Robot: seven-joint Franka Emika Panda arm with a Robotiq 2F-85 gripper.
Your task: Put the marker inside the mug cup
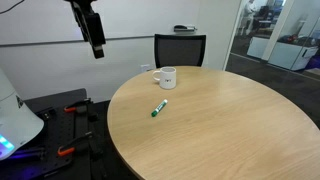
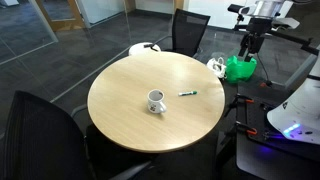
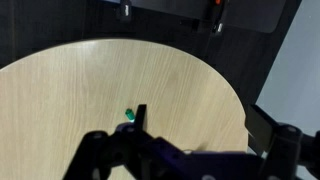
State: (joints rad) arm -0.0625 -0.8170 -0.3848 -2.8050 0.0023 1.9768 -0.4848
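The marker [image 1: 159, 108] lies flat on the round wooden table [image 1: 225, 135], white barrel with a green end. It also shows in an exterior view [image 2: 187, 93], and its green end peeks out beside a finger in the wrist view [image 3: 129, 115]. The white mug cup [image 1: 166, 77] stands upright a little beyond the marker and also shows in an exterior view [image 2: 156, 101]. The mug is out of the wrist view. My gripper [image 1: 96, 42] hangs high in the air off the table's edge, well away from both [image 2: 249, 45]. Its fingers are spread apart and empty [image 3: 200, 125].
Black office chairs [image 1: 180, 48] stand round the table [image 2: 120, 115], one at the near side [image 2: 40, 125]. A green object [image 2: 240, 68] and a white thing [image 2: 215, 66] sit on the floor beside the robot base. Glass walls stand behind.
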